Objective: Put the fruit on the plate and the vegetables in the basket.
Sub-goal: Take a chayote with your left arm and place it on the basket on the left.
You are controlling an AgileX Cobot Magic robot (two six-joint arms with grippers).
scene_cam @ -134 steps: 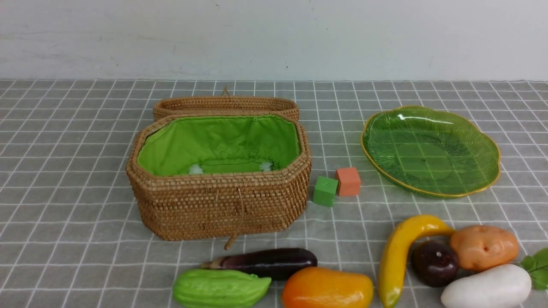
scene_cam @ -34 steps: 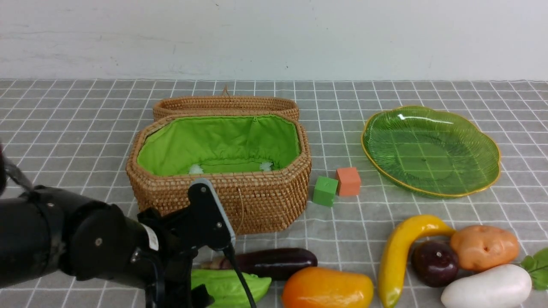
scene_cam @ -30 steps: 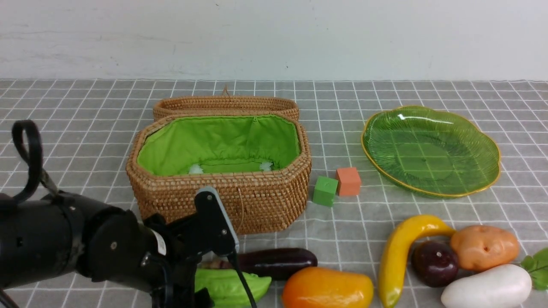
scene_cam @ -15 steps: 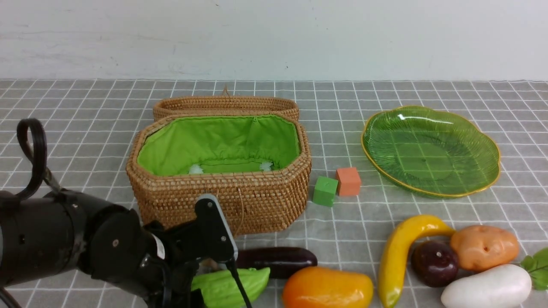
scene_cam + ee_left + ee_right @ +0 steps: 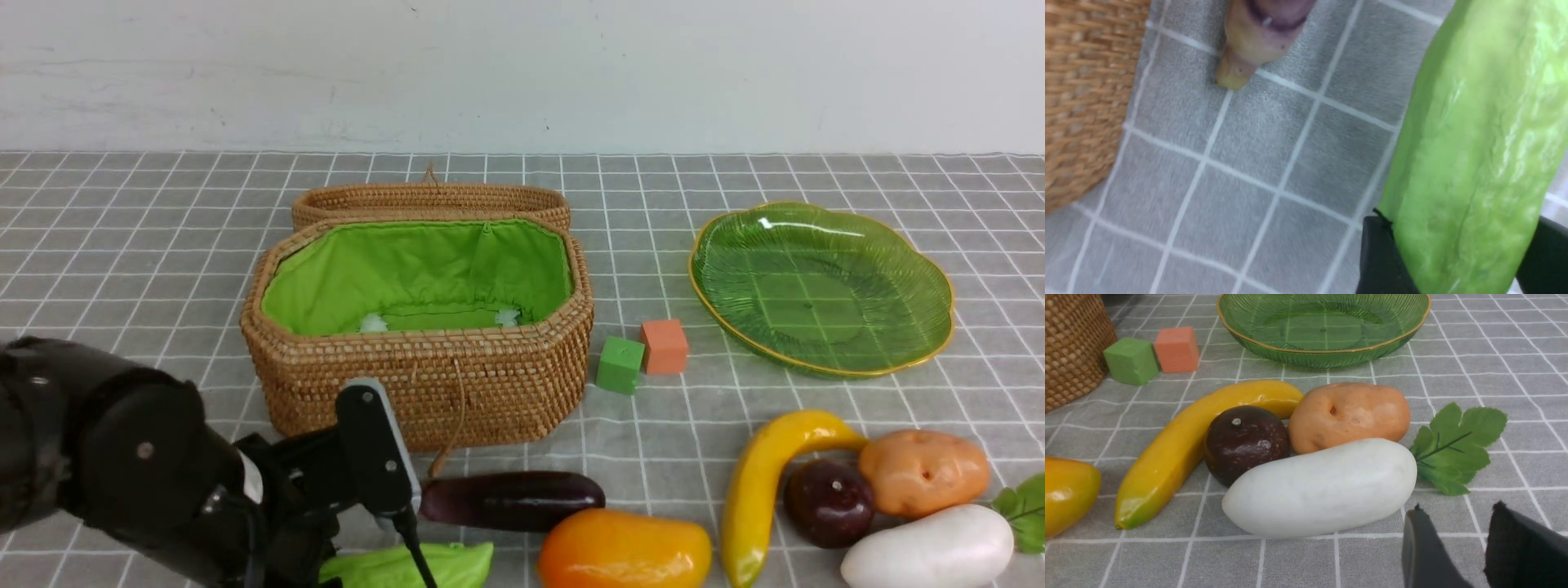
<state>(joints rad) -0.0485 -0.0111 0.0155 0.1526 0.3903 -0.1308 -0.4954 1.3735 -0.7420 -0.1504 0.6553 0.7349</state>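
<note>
So the grey checked table [image 5: 122,245] has the big wicker basket [image 5: 490,384] sitting left of centre, lid [image 5: 424,198] flipped back behind it and green lining showing. The green glass plate [image 5: 816,245] is off to the right, well apart from the basket. The left arm [image 5: 122,457] fills the near-left corner of the front view, just in front of the basket.

The gourd [image 5: 424,565] is right at the near edge, poking out from under that arm. The front view can't really show the grip, but the left wrist view does. There the left gripper [image 5: 1461,253] is clamped on the gourd, one black finger on each side of its end. That same view catches the stem tip of the eggplant [image 5: 514,500] near the basket wall. From the front, the eggplant lies on the table just beyond the gourd, with the mango [image 5: 624,551] just in front of its right end.

Over on the near right, the banana [image 5: 759,482], radish [image 5: 927,547], potato [image 5: 922,472] and purple fruit [image 5: 829,500] lie packed together on the table. Only the right wrist view shows the right gripper [image 5: 1457,522]. It hangs low just beside the radish's leafy end, jaws parted a bit with nothing between them.

The green cube [image 5: 620,364] and orange cube [image 5: 664,346] sit touching each other, between basket and plate.
</note>
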